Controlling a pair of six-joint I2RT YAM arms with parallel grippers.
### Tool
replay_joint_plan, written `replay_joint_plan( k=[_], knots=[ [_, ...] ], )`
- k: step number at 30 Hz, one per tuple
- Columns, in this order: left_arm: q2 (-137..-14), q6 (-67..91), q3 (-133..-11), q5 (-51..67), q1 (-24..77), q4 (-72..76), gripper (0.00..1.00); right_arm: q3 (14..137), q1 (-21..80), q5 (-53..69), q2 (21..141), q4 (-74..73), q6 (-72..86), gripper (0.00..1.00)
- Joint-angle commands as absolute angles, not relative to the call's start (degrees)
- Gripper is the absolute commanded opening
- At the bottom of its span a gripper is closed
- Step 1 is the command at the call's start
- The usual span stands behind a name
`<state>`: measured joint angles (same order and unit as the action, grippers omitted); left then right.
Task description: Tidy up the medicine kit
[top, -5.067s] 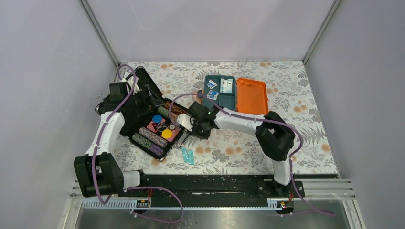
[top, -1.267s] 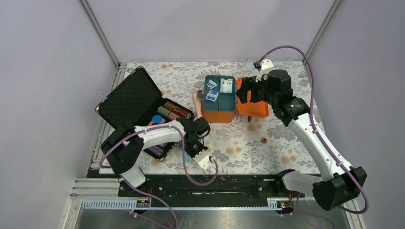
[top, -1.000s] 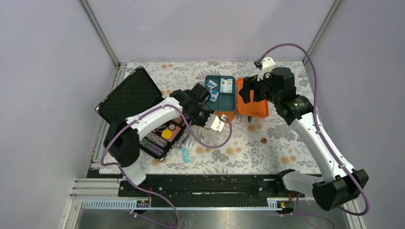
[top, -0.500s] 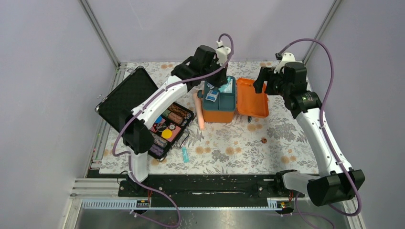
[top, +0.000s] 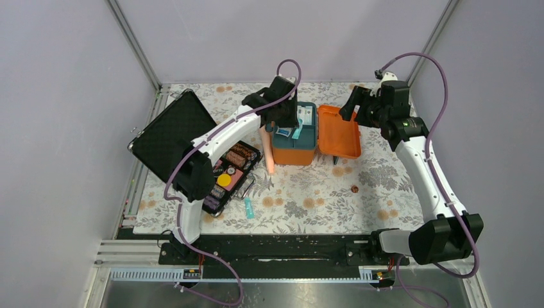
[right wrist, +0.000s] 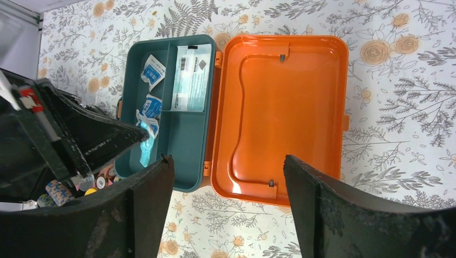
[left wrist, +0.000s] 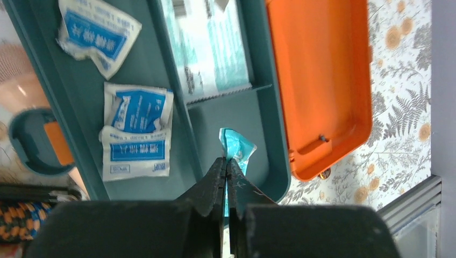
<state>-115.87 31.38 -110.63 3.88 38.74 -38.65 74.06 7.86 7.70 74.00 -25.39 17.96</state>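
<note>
The medicine kit (top: 296,151) stands open at the back of the table, its orange lid (top: 339,131) lying flat to the right. Its dark teal tray (left wrist: 258,129) holds white-and-blue sachets (left wrist: 137,137) and a larger pale packet (left wrist: 207,48). My left gripper (left wrist: 226,161) is shut on a light teal sachet (left wrist: 236,148) and hangs over the tray's empty compartment. In the top view the left gripper (top: 292,125) sits above the kit. My right gripper (right wrist: 226,161) hovers open high above the kit (right wrist: 183,145) and lid (right wrist: 279,113), holding nothing.
A black case (top: 173,131) of striped chip stacks (top: 237,155) lies open at the left. A salmon tube (top: 270,151) rests beside the kit. Another light teal sachet (top: 249,207) lies near the table's front, and a small brown object (top: 353,188) at right.
My left arm has swung from the near table up to the kit with the teal sachet, then shifted over the tray. The right arm rose and moved to the right, opening.
</note>
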Motion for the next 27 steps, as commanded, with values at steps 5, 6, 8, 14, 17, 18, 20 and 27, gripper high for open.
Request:
replay_joint_plan(
  k=[5, 6, 8, 14, 17, 18, 20, 27],
  knots=[
    [-117.40, 37.31, -107.73, 5.02, 39.19, -37.21, 0.00, 73.99, 6.72, 9.74, 73.91, -24.34, 20.20, 0.80],
    [-117.68, 37.71, -107.80, 4.71, 39.25, -37.10, 0.00, 73.54, 6.68, 9.74, 73.40, -24.35, 20.21, 0.80],
    [-118.16, 38.25, -107.83, 4.08, 39.26, -37.01, 0.00, 72.67, 6.65, 9.97, 72.74, -24.38, 20.21, 0.80],
    [-118.74, 39.64, -107.69, 0.39, 39.03, -37.69, 0.00, 71.64, 6.43, 10.24, 71.69, -24.26, 20.56, 0.80],
    [-118.77, 39.86, -107.65, 0.21, 38.84, -37.51, 0.07, 71.55, 6.35, 10.28, 71.64, -24.27, 20.52, 0.80],
    [-118.73, 39.78, -107.70, 0.48, 38.82, -37.26, 0.10, 71.48, 6.29, 10.35, 71.64, -24.28, 20.55, 0.80],
    [-118.91, 39.29, -107.95, 0.93, 38.83, -36.74, 0.19, 71.50, 6.24, 10.51, 71.80, -24.28, 20.65, 0.80],
    [-116.71, 30.08, -110.54, 3.69, 38.75, -33.56, 0.24, 72.29, 6.16, 10.74, 72.34, -24.26, 20.42, 0.80]
  ],
)
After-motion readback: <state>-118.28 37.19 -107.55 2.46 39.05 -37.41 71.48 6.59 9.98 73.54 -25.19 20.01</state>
